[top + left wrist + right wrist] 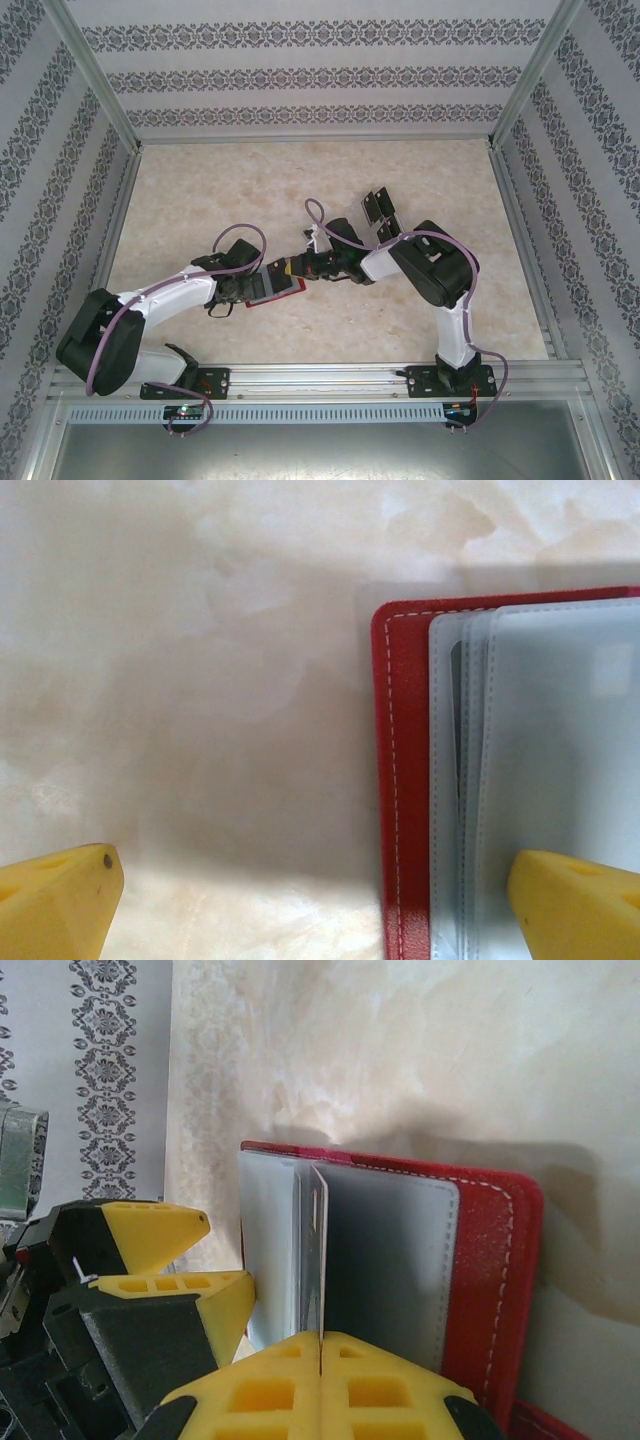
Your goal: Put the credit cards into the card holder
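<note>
Right wrist: right pincer [320,1360] clamped on credit card.
Left pincer [315,905]: spread wide, empty.
Tip: hold card upright, slide into pocket.

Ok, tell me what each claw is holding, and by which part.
Right claw pinches one upright credit card by its edge. Left claw is open, holding nothing.
</note>
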`<state>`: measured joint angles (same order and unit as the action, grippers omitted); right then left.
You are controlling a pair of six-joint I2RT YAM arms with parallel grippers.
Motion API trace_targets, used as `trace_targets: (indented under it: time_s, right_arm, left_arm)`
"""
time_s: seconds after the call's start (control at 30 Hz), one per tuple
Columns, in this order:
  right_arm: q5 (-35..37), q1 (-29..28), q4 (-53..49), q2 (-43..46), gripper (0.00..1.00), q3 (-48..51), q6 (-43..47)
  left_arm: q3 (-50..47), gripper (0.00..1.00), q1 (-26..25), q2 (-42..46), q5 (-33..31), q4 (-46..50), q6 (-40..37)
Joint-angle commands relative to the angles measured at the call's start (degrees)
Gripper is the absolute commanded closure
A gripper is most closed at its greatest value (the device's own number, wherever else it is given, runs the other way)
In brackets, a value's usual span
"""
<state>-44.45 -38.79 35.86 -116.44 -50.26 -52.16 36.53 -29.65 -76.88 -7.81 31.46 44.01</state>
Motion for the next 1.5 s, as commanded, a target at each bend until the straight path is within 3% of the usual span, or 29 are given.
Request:
trace_targets:
  time_s: [0.0, 1.47]
  right_arm:
    - [-1.98, -1.57, 0.41, -1.77, 1.00, -0.80, 1.41]
    - [-3.37, -1.65, 4.38, -3.37, 1.00, -3.04, -3.71]
  left_arm:
    - [-1.70, 0.00, -0.54, -0.56, -1.23, 2.29, 0.64]
    - [-1.86, 0.00, -0.44, 6.86, -6.75, 8.26, 3.64]
